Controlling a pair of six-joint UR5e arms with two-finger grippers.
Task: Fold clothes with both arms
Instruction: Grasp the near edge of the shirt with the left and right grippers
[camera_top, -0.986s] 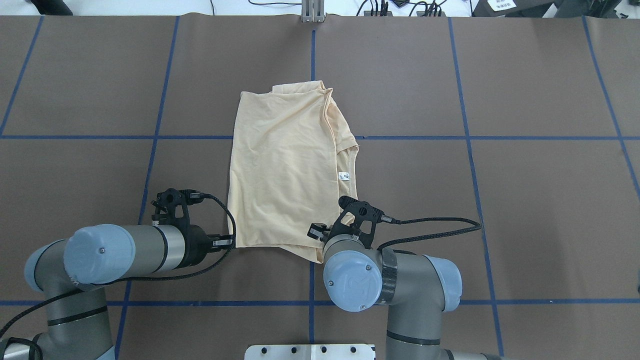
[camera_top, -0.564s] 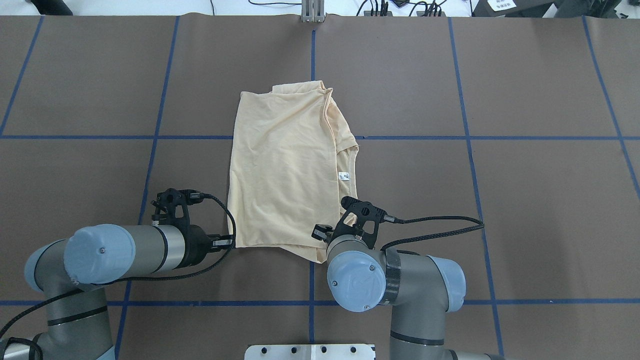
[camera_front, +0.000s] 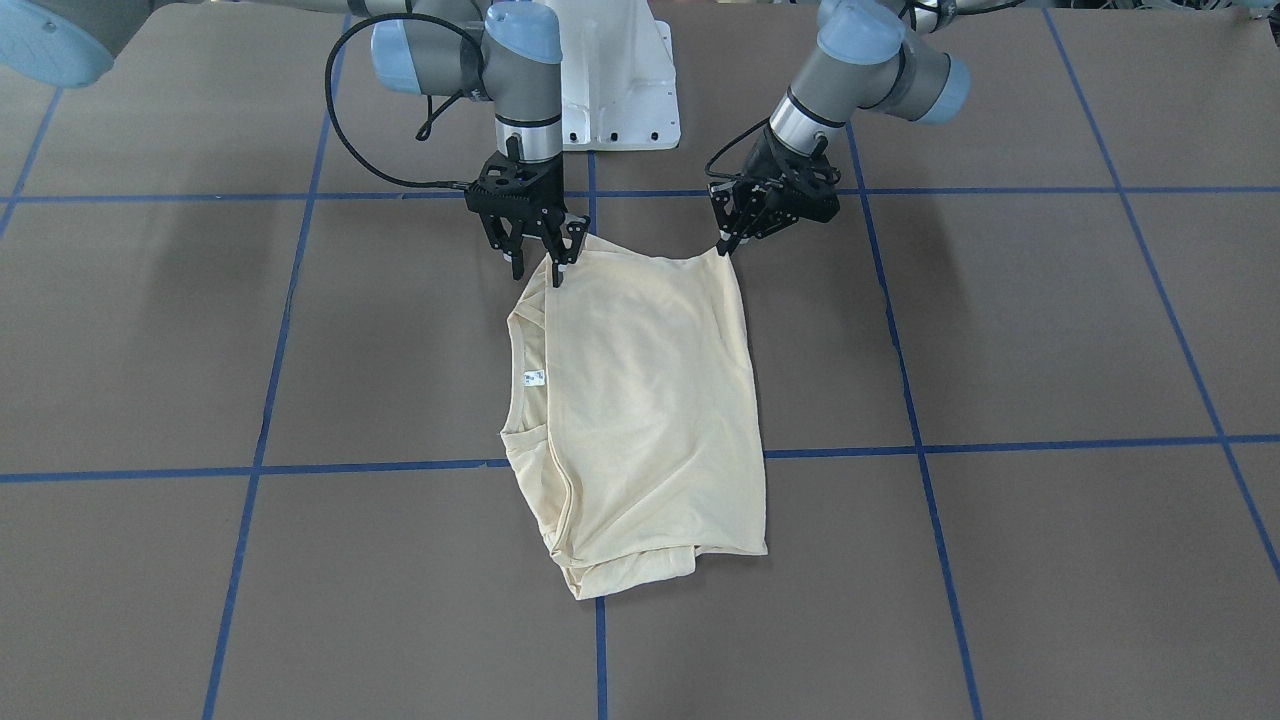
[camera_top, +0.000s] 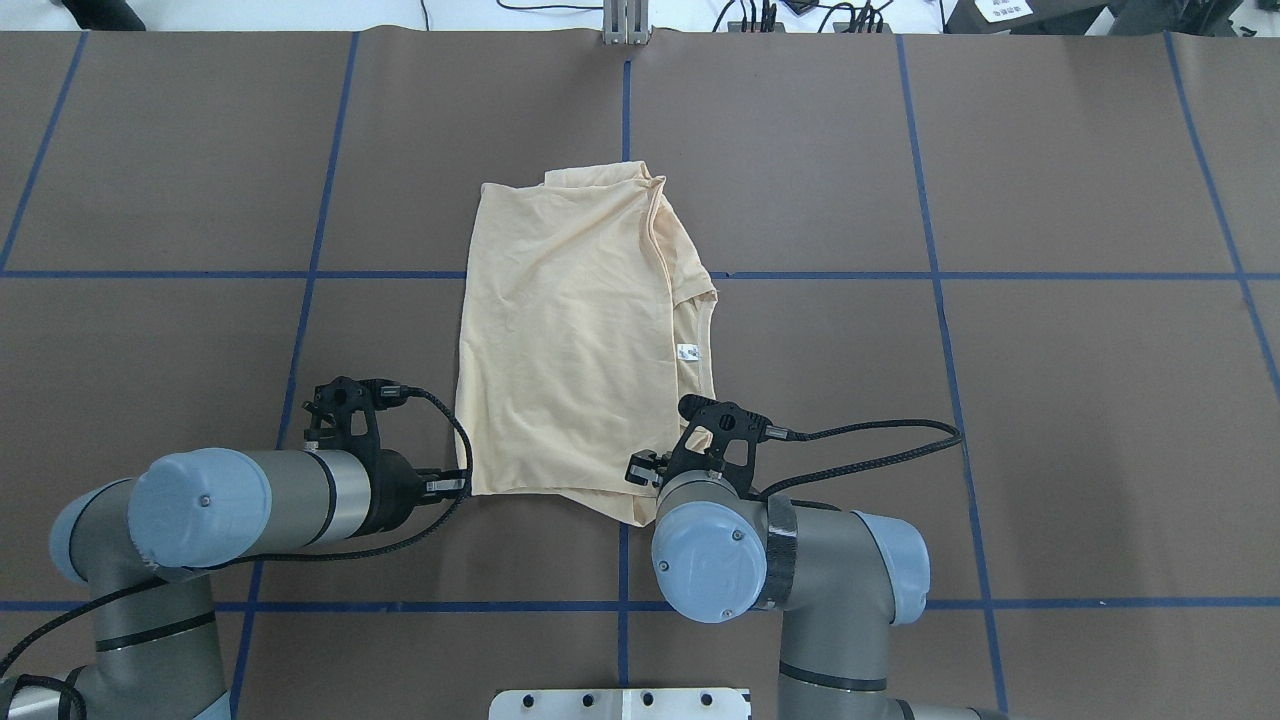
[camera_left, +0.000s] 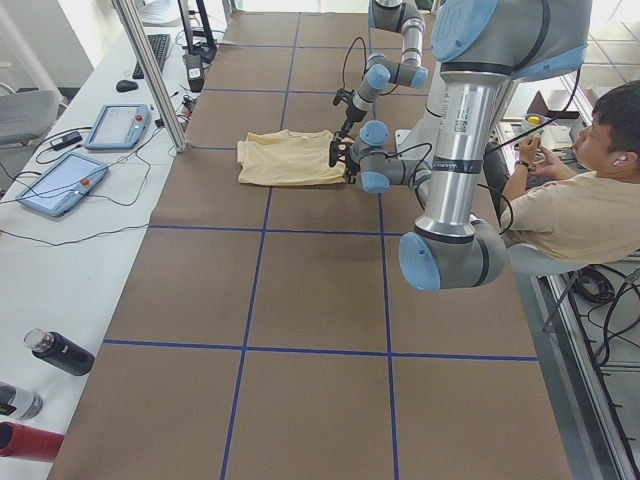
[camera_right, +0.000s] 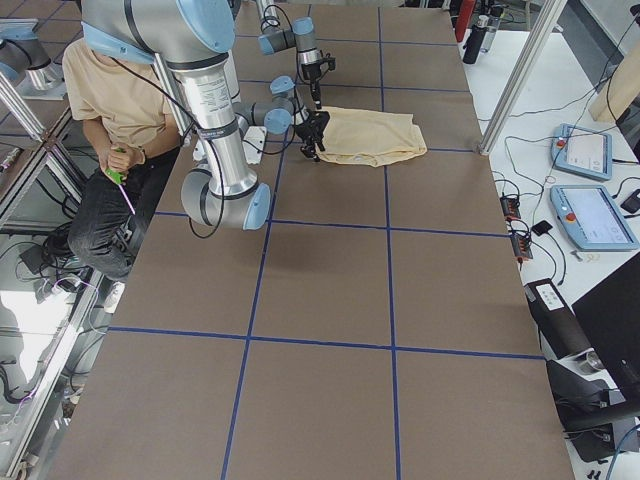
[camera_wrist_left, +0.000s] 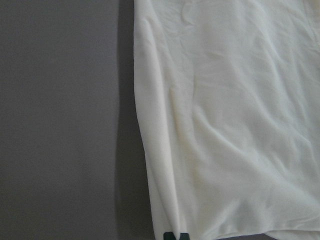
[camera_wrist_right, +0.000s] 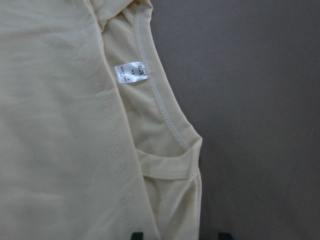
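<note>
Two corners to take, and only one is taken. The T-shirt (camera_top: 560, 340) lies mid-table as a long folded slab, one short end towards my base and the other towards the far edge.

My left gripper (camera_front: 722, 248) sits on its near corner with the tips drawn together; in the wrist view they look pinched on the hem. My right gripper (camera_front: 538, 272) stands spread over the other near corner. One of its fingertips (camera_wrist_right: 136, 235) is over cloth and the other over bare table, so nothing is held there.

What I judge this calls for:
- go down until the layers at that corner sit between the jaws, then shut
- catch every layer, since the collar side with the neck label (camera_wrist_right: 132, 72) is bunched and could slip out
- lift both corners level and carry them together towards the far edge, so the fold lands square

Underneath, the table (camera_top: 1050, 420) has a dull brown covering crossed by blue tape lines (camera_top: 940, 330), handy for squaring up. A person (camera_left: 590, 210) sits beside my base, and control tablets (camera_left: 60, 180) and bottles (camera_left: 55, 352) line the white bench along the far edge.
</note>
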